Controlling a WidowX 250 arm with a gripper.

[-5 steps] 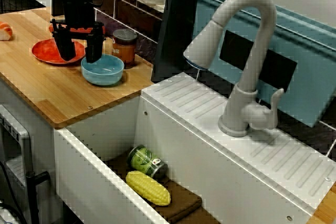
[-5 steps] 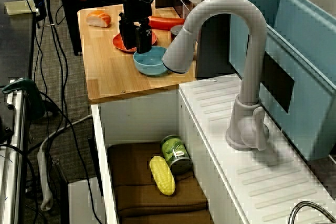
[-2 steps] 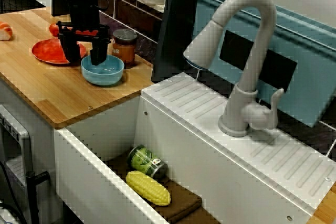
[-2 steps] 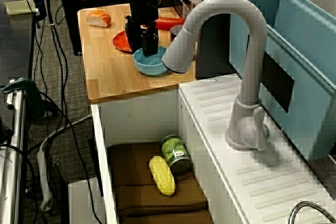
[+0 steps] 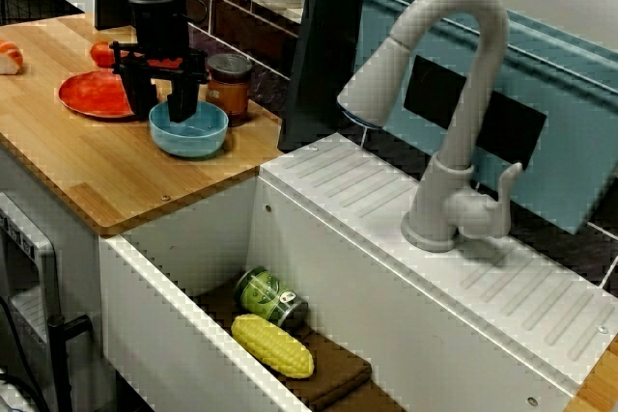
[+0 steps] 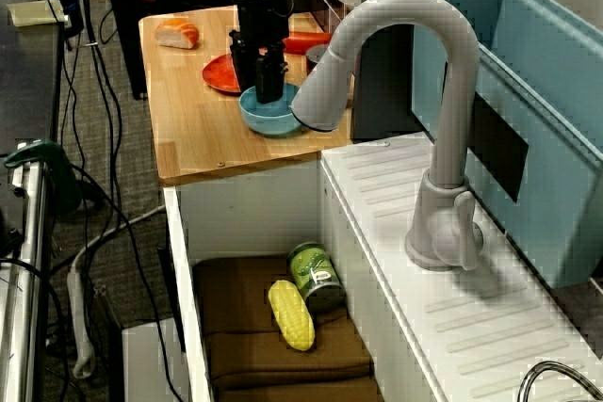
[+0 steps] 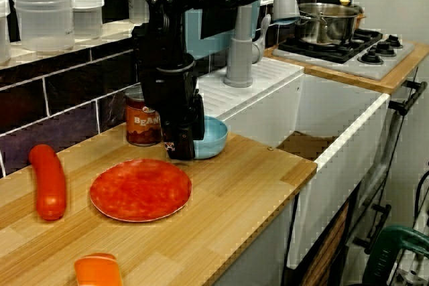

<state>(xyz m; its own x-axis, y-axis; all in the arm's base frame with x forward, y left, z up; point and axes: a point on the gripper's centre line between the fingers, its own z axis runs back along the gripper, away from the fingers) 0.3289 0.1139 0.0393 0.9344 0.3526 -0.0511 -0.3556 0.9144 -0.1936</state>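
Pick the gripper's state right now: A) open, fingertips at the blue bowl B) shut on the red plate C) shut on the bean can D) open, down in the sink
A: the gripper is open, its fingertips down at the rim of the blue bowl, clear of the bean can and the red plate.

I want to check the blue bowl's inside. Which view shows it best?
The view across the sink: blue bowl nearly whole, inside open. Along the sink, the faucet clips its edge; from the counter end, the claw hides half.
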